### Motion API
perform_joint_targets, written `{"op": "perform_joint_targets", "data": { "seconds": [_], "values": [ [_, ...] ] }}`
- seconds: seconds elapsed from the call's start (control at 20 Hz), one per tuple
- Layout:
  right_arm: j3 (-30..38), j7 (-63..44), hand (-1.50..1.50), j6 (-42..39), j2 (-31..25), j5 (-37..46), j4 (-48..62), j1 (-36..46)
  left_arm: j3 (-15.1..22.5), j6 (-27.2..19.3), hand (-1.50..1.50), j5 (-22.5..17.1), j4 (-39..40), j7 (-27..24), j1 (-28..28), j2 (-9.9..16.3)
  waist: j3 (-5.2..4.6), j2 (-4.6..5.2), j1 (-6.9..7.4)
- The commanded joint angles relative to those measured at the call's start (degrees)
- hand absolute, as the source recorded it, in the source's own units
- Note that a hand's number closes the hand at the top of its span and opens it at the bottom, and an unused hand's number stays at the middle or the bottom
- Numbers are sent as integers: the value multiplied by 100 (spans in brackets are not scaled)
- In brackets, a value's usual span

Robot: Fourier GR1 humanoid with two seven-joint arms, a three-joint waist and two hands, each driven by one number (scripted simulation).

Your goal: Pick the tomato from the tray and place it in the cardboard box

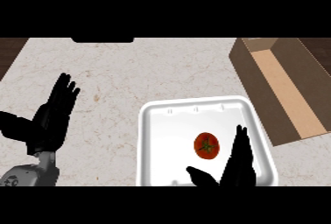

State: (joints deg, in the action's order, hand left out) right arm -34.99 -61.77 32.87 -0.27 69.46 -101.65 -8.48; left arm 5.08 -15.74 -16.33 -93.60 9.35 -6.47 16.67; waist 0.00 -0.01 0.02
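Note:
A red tomato point(207, 146) with a green stem lies in the white tray point(168, 140), at about the tray's middle. My right hand point(238, 162) is open over the tray's near right part, fingers straight and pointing away, just right of the tomato and apart from it; its thumb sticks out to the left below the tomato. The open cardboard box point(284, 87) stands at the right, beyond the tray. My left hand point(53, 117) rests open at the left, fingers up, holding nothing.
The speckled counter point(129, 70) stretches left and behind the tray. A dark object point(102, 40) sits at the counter's far edge. Dark wood shows past the counter's left and right corners.

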Motion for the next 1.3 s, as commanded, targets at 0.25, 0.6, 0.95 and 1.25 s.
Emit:
{"op": "perform_joint_targets", "data": {
  "seconds": [0.25,0.6,0.95,1.25],
  "values": [
    [-38,-768,-150,176,26,-232,363,430,-338,445,0,-107,240,-3,-94,-19,-1,1,-9],
    [84,-587,-150,551,26,-568,931,672,-286,282,0,205,271,-4,-161,-297,-1,4,-6],
    [392,-92,-150,552,26,-891,1295,809,-240,399,0,385,-93,-9,207,-474,0,1,5],
    [-80,-563,150,856,26,-346,1412,782,-625,387,0,322,23,552,-467,-265,0,2,-13]
  ]
}}
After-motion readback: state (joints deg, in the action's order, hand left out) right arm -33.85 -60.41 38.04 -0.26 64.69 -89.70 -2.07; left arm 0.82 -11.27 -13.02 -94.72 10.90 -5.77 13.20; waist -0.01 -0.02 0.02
